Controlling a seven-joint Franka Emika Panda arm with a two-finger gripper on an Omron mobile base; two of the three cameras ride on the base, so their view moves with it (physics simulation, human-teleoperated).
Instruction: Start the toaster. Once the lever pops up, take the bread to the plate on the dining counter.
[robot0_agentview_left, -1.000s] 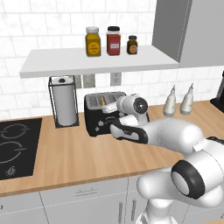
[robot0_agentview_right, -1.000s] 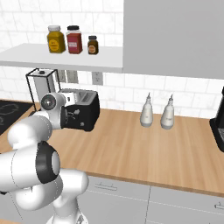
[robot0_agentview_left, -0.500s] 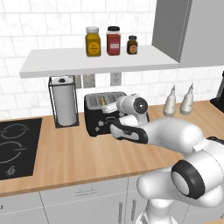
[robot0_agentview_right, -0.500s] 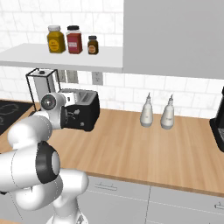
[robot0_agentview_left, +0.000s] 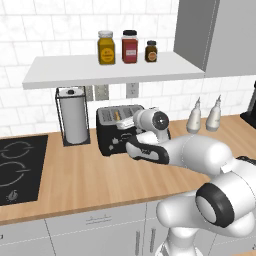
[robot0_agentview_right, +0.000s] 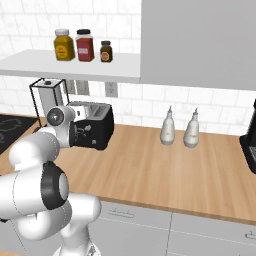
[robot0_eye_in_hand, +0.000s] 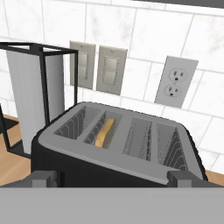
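Note:
The black toaster (robot0_agentview_left: 116, 131) (robot0_agentview_right: 95, 125) (robot0_eye_in_hand: 118, 148) with its grey metal top stands on the wood worktop by the tiled wall. A tan slice of bread (robot0_eye_in_hand: 106, 131) (robot0_agentview_left: 117, 116) sits down in its second slot from the left. My gripper (robot0_eye_in_hand: 113, 180) hovers just in front of and slightly above the toaster's front face. It is open, with its dark fingertips (robot0_eye_in_hand: 43, 178) spread about as wide as the toaster and nothing between them. The plate and the dining counter are out of view.
A paper towel roll in a black wire holder (robot0_agentview_left: 74, 120) (robot0_eye_in_hand: 30, 105) stands left of the toaster. Two pale bottles (robot0_agentview_left: 204, 116) are on its right. The cooktop (robot0_agentview_left: 15, 170) lies at far left, with a shelf (robot0_agentview_left: 115, 70) of jars overhead. The coffee machine (robot0_agentview_right: 250, 145) is at far right.

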